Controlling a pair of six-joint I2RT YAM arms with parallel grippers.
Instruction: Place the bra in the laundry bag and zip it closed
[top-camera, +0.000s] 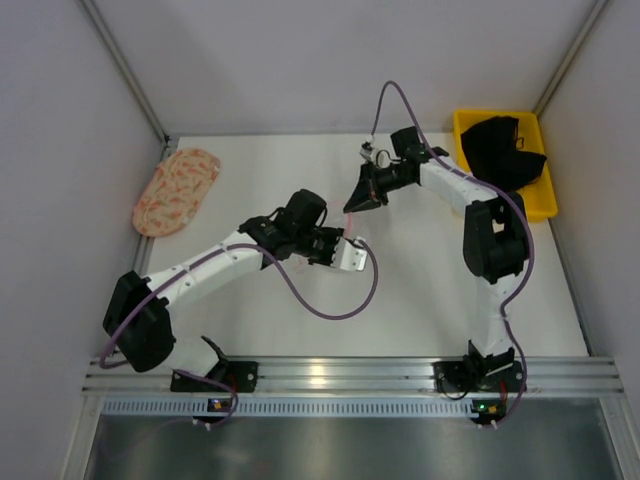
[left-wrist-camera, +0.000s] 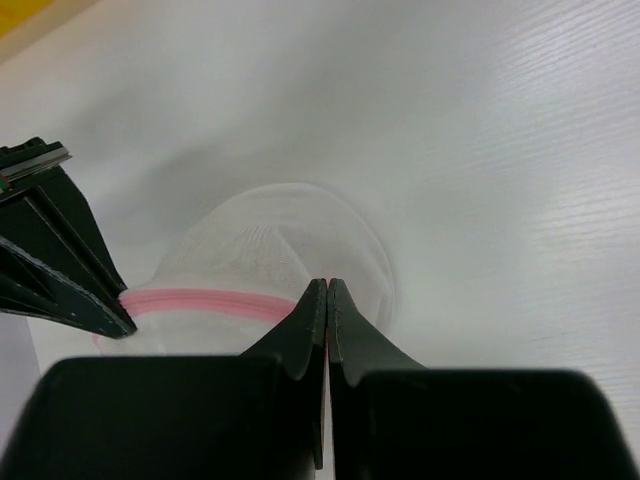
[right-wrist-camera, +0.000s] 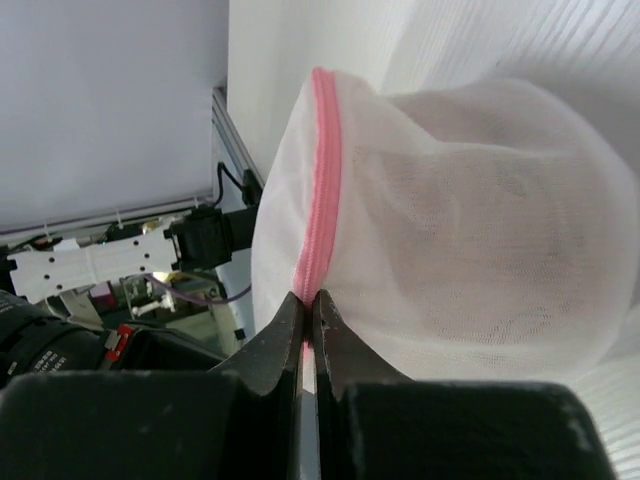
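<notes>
The laundry bag (right-wrist-camera: 450, 230) is a white mesh pouch with a pink zip (right-wrist-camera: 322, 170), held up between both grippers near the table's middle (top-camera: 350, 218). My right gripper (right-wrist-camera: 310, 296) is shut on the pink zip rim, and it shows in the top view (top-camera: 353, 205). My left gripper (left-wrist-camera: 328, 284) is shut on the bag's rim where the pink zip (left-wrist-camera: 200, 301) ends, just below the right one in the top view (top-camera: 352, 242). A pale pinkish mass shows faintly through the mesh. I cannot make out the bra clearly.
A peach patterned oval fabric piece (top-camera: 176, 190) lies at the far left. A yellow bin (top-camera: 470, 125) at the far right holds a black garment (top-camera: 512, 150). A purple cable (top-camera: 340, 310) loops over the table in front of the left gripper.
</notes>
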